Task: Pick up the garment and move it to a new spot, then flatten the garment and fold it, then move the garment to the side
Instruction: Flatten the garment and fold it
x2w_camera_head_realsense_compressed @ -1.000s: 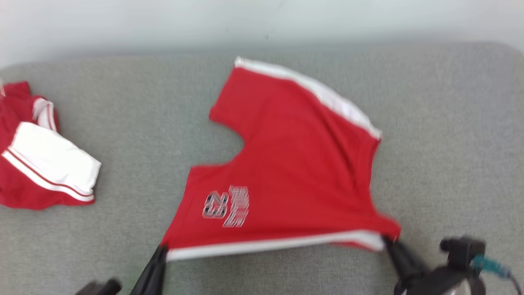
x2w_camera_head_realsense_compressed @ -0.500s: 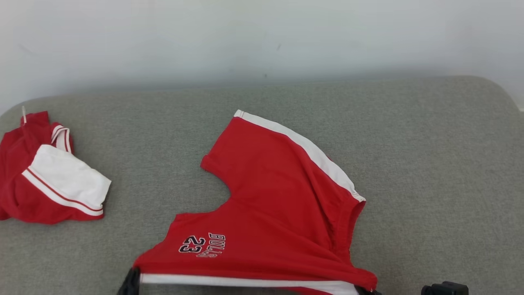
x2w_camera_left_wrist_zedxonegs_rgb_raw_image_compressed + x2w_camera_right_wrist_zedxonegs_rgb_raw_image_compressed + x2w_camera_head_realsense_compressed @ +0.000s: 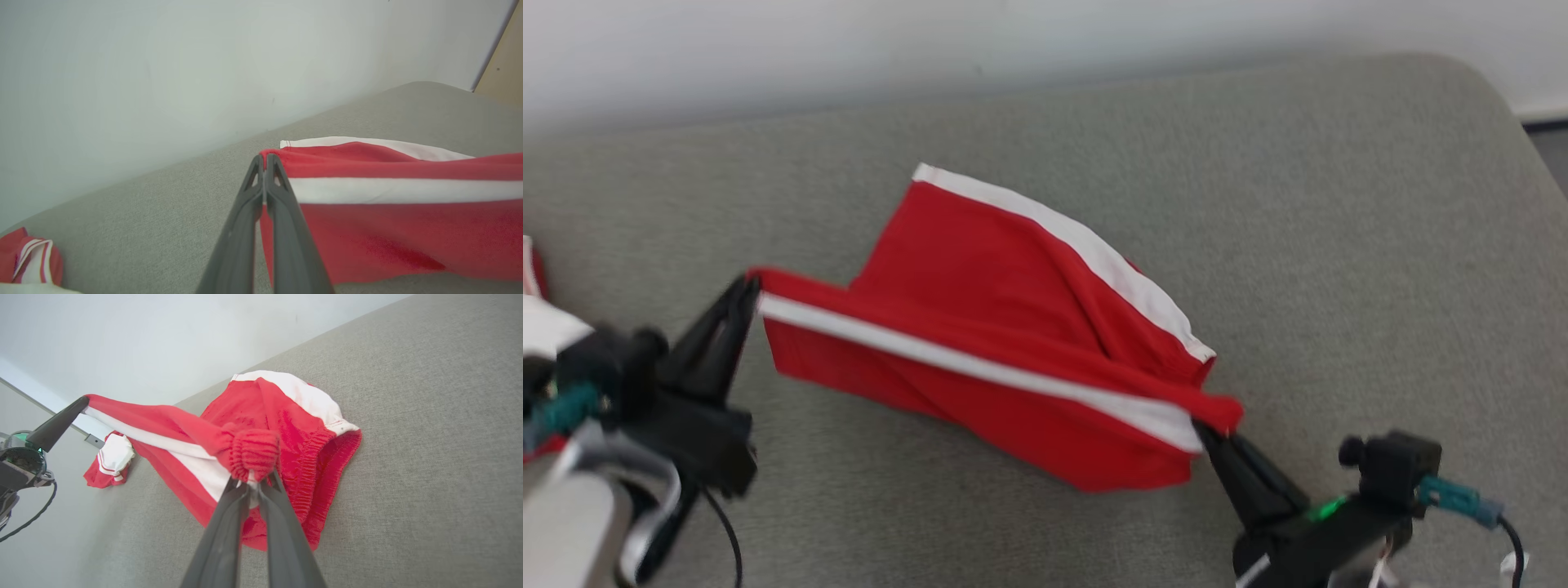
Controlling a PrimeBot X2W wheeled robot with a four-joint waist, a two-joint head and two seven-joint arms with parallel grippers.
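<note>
We hold the shorts (image 3: 980, 327) stretched between both grippers above the grey bench (image 3: 1339, 245). Their long axis runs from upper left to lower right in the head view. The gathered waistband is at the right end and the leg hems are at the left end. The left gripper (image 3: 745, 290) has its fingers pressed together on the leg-end corner of 1 white side stripe. The right gripper (image 3: 1207, 433) pinches the bunched elastic at the waist end of that same stripe. This held edge is taut and raised, and the cloth below it hangs down to the bench. The far stripe lies flat on the bench, curving away towards the wall (image 3: 1013, 33).

Half a second ago the shorts lay spread open with the printed 23 facing up and the held stripe nearest us. Now that stripe is lifted and carried over towards the far stripe, so the print is hidden and the plain reverse faces us. The camera has also turned.

A 2nd red-and-white garment (image 3: 531, 318) sits at the far left, just behind the left gripper's body and well apart from the shorts. Bare bench spreads to the right as far as the rounded corner. More lies in front, and a strip runs between the shorts and the wall.
</note>
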